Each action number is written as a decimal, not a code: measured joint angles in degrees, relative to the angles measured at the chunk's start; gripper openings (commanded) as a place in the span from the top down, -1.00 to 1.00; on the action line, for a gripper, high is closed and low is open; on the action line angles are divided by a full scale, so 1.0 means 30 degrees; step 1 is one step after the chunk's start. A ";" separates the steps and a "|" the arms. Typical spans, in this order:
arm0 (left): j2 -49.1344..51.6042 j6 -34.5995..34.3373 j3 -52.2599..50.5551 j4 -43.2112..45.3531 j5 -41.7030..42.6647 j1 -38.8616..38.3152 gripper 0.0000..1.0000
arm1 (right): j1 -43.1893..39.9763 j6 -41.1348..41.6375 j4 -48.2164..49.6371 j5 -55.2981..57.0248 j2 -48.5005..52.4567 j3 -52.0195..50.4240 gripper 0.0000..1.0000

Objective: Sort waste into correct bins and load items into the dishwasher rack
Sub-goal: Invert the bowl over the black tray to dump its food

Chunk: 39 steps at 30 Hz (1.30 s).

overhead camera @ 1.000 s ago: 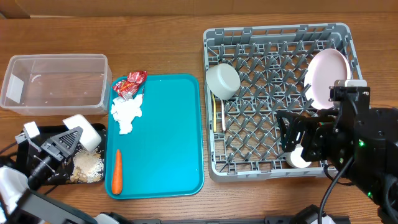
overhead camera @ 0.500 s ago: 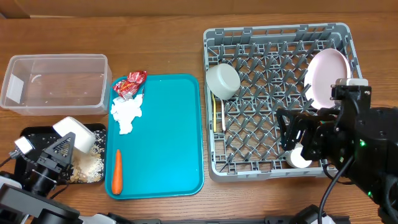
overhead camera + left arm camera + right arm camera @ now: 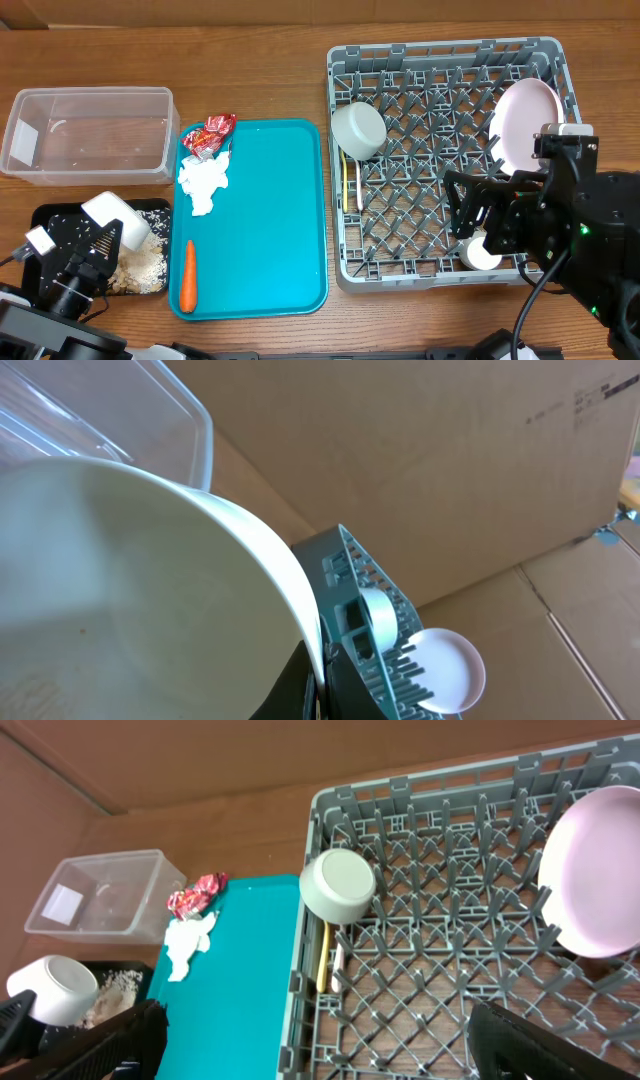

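My left gripper point(image 3: 106, 236) is shut on the rim of a small white bowl point(image 3: 114, 216) and holds it tilted over the black tray point(image 3: 50, 218); the bowl point(image 3: 120, 590) fills the left wrist view. Beige food scraps point(image 3: 140, 266) lie in that tray. The orange carrot point(image 3: 188, 275), white napkin point(image 3: 203, 182) and red wrapper point(image 3: 207, 135) lie on the teal tray point(image 3: 265, 220). The clear tub point(image 3: 88, 133) stands behind. The grey rack point(image 3: 450, 60) holds a second bowl point(image 3: 358, 130), the pink plate point(image 3: 525, 125) and the yellow spoon and fork point(image 3: 348, 185). My right gripper point(image 3: 470, 212) hangs open over the rack's front right.
The teal tray lies between the bins and the rack, close beside both. In the right wrist view the rack point(image 3: 440, 970), its bowl point(image 3: 338, 885) and the plate point(image 3: 595, 880) lie below. Cardboard walls point(image 3: 420, 450) stand behind the table.
My left gripper has drawn back toward the front left with the bowl, which stays over the black tray. The right gripper has hardly moved.
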 measured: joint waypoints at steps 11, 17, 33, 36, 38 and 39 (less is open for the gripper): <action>0.0000 0.1953 -0.0007 -0.1931 0.0044 0.0000 0.92 | 0.0000 0.0299 0.0277 -0.0058 0.0000 0.0000 -1.00; 0.0000 0.3810 -0.0015 -0.2914 0.0525 0.0000 0.92 | 0.0000 0.0299 0.0284 -0.0197 0.0000 0.0000 -1.00; -0.0007 0.7475 -0.0015 -0.4029 0.0583 -0.2397 0.92 | 0.0000 0.0306 0.0073 -0.0204 0.0000 0.0000 -1.00; -0.0007 0.8123 0.0044 -0.4022 0.0459 -0.4685 0.92 | 0.0000 0.0306 0.0087 -0.0219 0.0000 0.0000 -1.00; -0.0015 0.8459 0.0335 -0.4029 0.0357 -0.6419 0.92 | 0.0000 0.0306 0.0073 -0.0211 0.0000 0.0000 -1.00; -0.0015 0.8561 0.0634 -0.4029 0.0291 -0.7206 0.92 | 0.0000 0.0306 0.0080 -0.0219 0.0000 0.0000 -1.00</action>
